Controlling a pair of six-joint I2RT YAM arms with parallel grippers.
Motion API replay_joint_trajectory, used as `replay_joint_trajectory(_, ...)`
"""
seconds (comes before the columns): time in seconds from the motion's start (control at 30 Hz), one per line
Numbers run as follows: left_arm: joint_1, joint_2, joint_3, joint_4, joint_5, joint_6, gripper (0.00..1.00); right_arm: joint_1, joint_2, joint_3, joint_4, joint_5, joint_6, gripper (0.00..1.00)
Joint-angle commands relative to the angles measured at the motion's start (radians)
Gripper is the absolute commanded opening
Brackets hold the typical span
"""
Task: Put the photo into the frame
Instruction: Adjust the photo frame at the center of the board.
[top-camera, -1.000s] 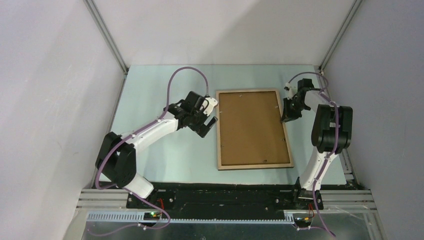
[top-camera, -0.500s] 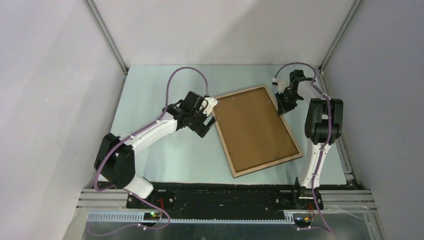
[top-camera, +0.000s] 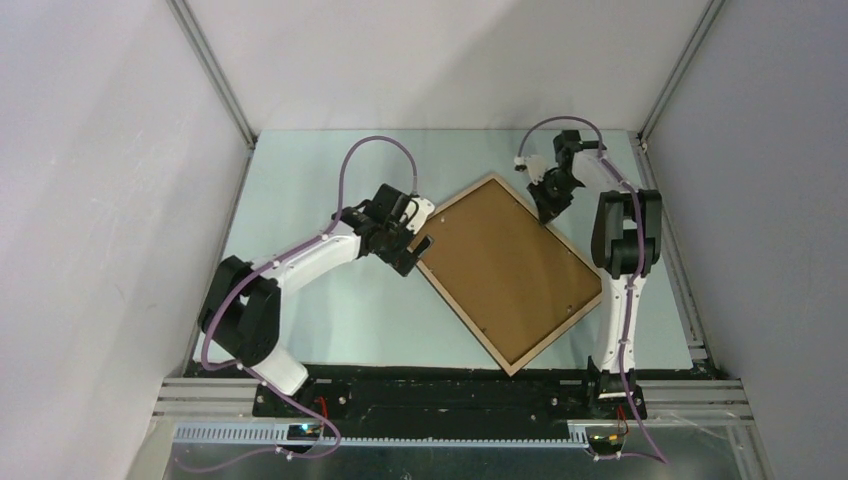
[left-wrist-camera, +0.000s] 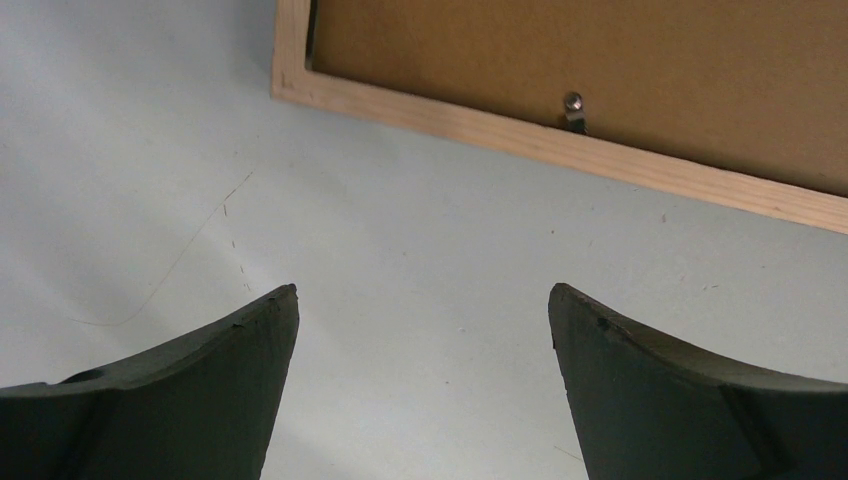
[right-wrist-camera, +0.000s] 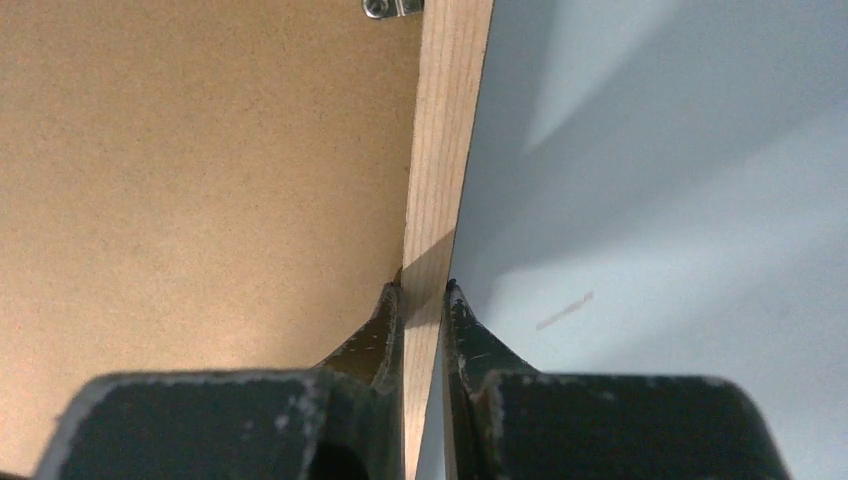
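Observation:
The frame (top-camera: 462, 316) lies back side up and turned diagonally on the table, its light-wood rim around a brown backing panel (top-camera: 508, 268). My right gripper (top-camera: 548, 212) is at the frame's far right edge. The right wrist view shows that gripper (right-wrist-camera: 424, 285) shut on the wooden rim (right-wrist-camera: 445, 150), one finger on the panel side and one outside. My left gripper (top-camera: 418, 250) stands open beside the frame's left corner. Only bare table shows between its fingers in the left wrist view (left-wrist-camera: 422, 290), with the rim (left-wrist-camera: 560, 145) just beyond. The photo is out of view.
Small metal turn clips (left-wrist-camera: 573, 105) (right-wrist-camera: 392, 8) hold the backing panel in the rim. The pale table (top-camera: 300, 200) is boxed in by grey walls with metal posts (top-camera: 215, 75). A black base rail (top-camera: 450, 385) runs along the near edge.
The frame has swung counter-clockwise from square to diagonal, its near end sliding right. My right gripper moved back and left with the rim in its grip. The left gripper hardly moved.

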Motion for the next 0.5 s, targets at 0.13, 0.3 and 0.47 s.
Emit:
replay_joint_trajectory(0.13, 0.048, 0.021, 0.026, 0.02, -0.018, 0.003, 0.99, 0.108, 0.117, 0.201, -0.043, -0.002, -0.108, 0.0)
replay_joint_trajectory(0.3, 0.07, 0.024, 0.024, 0.02, -0.015, -0.002, 0.99, 0.147, 0.191, 0.304, -0.058, 0.009, -0.112, 0.0)
replay_joint_trajectory(0.47, 0.086, 0.033, 0.033, 0.02, -0.026, -0.018, 0.99, 0.191, 0.199, 0.315, -0.035, 0.003, -0.119, 0.0)
